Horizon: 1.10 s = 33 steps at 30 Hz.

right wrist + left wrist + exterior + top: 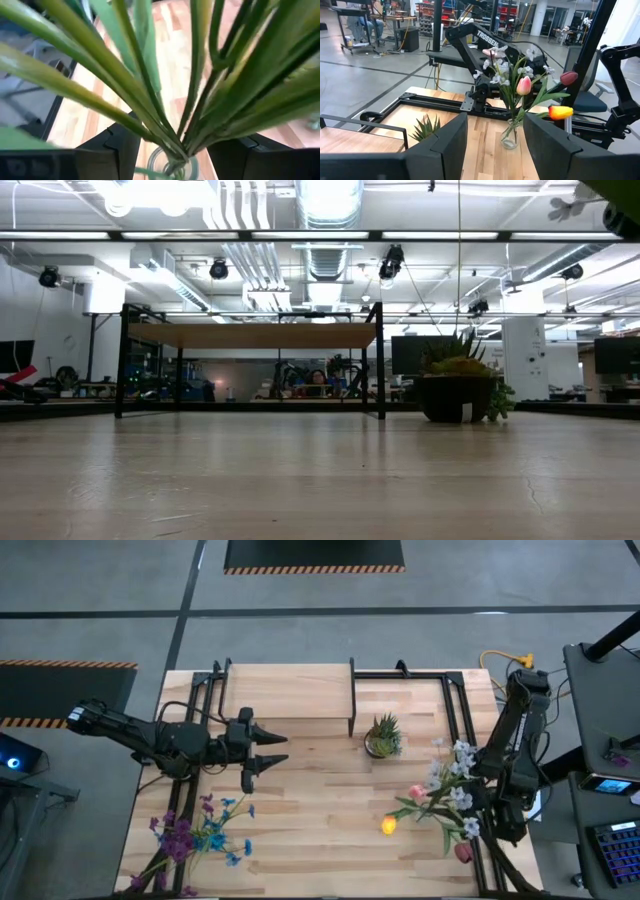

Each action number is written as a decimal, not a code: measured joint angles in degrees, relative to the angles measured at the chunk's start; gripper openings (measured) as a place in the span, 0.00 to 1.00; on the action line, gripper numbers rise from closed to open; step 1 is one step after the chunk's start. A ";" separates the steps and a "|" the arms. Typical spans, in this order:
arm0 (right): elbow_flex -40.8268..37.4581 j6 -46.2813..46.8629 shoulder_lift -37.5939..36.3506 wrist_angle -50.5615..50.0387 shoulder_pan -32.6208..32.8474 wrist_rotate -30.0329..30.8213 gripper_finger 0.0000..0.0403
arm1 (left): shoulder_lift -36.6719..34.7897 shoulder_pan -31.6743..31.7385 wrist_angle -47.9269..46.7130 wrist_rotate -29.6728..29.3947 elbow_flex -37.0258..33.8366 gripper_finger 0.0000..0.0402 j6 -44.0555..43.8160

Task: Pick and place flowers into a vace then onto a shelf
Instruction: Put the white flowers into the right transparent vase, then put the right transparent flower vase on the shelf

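1. right gripper [170, 145] sits at the right edge of the table, its two dark fingers [117, 145] standing on either side of the glass vase [172, 167] at the neck; whether they actually press the glass i cannot tell.
2. flowers [445, 790] already stand in that vase: white blooms, a pink tulip, a dark red one and a yellow-orange one, fanning out towards the middle of the table.
3. from the left wrist view the vase [509, 139] is upright on the tabletop [320, 810], with the right arm just behind it.
4. left gripper [268, 748] hangs over the left-centre of the table, fingers apart and holding nothing, pointed to the right.
5. more flowers [200, 835], blue and purple, stand in a bunch at the near left corner of the table.
6. shelf [290, 690] stands at the far side of the table, light wood on black legs, nothing on it.
7. potted plant [383, 735], short and spiky, sits just right of the shelf's near corner, well apart from the vase.
8. people are seated at desks in the room beyond.
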 joint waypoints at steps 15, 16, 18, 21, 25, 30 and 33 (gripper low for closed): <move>9.77 -2.01 -8.16 -19.83 0.01 -19.50 0.47 | 1.55 -0.02 0.13 0.00 0.00 0.44 0.00; 10.50 -1.58 -8.39 -20.96 -0.01 -20.97 0.47 | 1.53 -0.02 0.17 0.00 0.00 0.44 0.00; 11.45 -0.70 -8.51 -22.12 0.00 -23.36 0.47 | 1.50 0.00 0.17 0.00 0.00 0.44 0.00; 11.68 0.82 -7.98 -22.47 -0.01 -26.67 0.47 | 1.50 -0.02 0.17 0.00 0.00 0.44 0.01; 10.33 4.16 -5.58 -22.40 0.01 -31.42 0.47 | 1.50 0.00 0.17 0.00 0.00 0.44 0.01; 8.63 6.53 -0.28 -19.57 0.07 -33.32 0.47 | 1.50 -0.02 0.20 0.00 0.00 0.44 0.02; 7.91 7.69 3.10 -17.44 0.07 -33.46 0.47 | 1.50 -0.02 0.20 0.00 0.00 0.44 0.02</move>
